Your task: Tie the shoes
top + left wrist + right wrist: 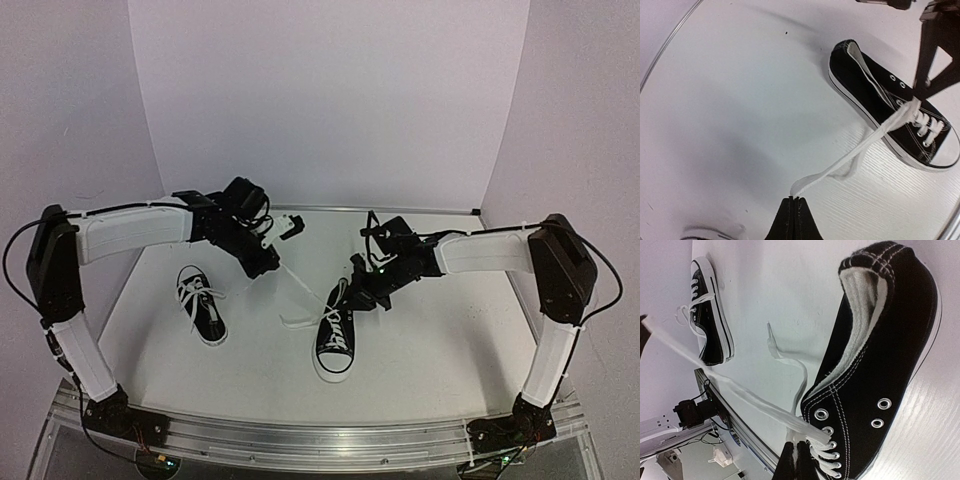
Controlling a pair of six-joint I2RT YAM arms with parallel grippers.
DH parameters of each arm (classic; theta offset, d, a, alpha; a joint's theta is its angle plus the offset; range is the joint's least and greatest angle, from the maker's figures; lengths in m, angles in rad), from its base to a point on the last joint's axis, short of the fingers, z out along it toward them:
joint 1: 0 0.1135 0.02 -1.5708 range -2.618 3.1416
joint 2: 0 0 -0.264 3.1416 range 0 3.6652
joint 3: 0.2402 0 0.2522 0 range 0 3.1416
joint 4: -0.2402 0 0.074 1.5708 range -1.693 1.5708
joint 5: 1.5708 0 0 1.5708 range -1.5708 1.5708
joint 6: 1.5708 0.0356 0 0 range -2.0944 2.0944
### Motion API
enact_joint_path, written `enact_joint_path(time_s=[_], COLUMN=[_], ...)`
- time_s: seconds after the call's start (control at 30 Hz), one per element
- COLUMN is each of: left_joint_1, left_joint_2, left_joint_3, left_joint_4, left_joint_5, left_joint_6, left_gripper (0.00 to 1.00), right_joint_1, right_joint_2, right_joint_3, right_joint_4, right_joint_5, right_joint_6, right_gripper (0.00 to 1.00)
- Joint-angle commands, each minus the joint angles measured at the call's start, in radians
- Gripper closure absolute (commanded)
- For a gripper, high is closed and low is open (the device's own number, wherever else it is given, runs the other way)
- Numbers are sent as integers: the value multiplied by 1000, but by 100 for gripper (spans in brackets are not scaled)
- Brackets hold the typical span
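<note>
Left end effector (794,202) is clamping shut on the free tip of a white lace (855,152); right end effector (797,450) is pinching, fully closed, the other end of the same lace. White bench (430,350) is carrying the near shoe (336,340), sitting at centre between the arms with its toe toward the arm bases, and the second shoe (202,305), lying well apart to the left. Between the end effectors the lace is stretching taut above the bench; the lace's other tip is trailing loose beside the near shoe.
</note>
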State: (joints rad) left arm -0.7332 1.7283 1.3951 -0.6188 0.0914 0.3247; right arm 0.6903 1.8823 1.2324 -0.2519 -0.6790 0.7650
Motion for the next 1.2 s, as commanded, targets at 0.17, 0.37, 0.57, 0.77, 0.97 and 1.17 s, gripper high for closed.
enact_joint_path(time_s=[0.17, 0.37, 0.57, 0.77, 0.97, 1.17], left_joint_1=[-191, -354, -417, -417, -416, -414], left_joint_2=[-177, -108, 148, 328, 365, 385], left_joint_3=[-204, -183, 94, 278, 287, 295], left_joint_4=[-178, -89, 1, 146, 302, 326], left_joint_5=[10, 148, 317, 354, 244, 245], left_joint_6=[-156, -89, 58, 127, 131, 104], left_gripper=[100, 100, 100, 98, 83, 70], right_joint_1=[4, 3, 2, 2, -1, -16], right_joint_2=[20, 34, 53, 85, 92, 79], right_joint_3=[51, 79, 108, 155, 177, 155], right_joint_4=[2, 2, 2, 0, -7, -15], right_joint_5=[37, 21, -28, -112, -152, -169], right_joint_6=[-2, -24, -69, -112, -125, -130], right_gripper=[100, 100, 100, 100, 100, 100])
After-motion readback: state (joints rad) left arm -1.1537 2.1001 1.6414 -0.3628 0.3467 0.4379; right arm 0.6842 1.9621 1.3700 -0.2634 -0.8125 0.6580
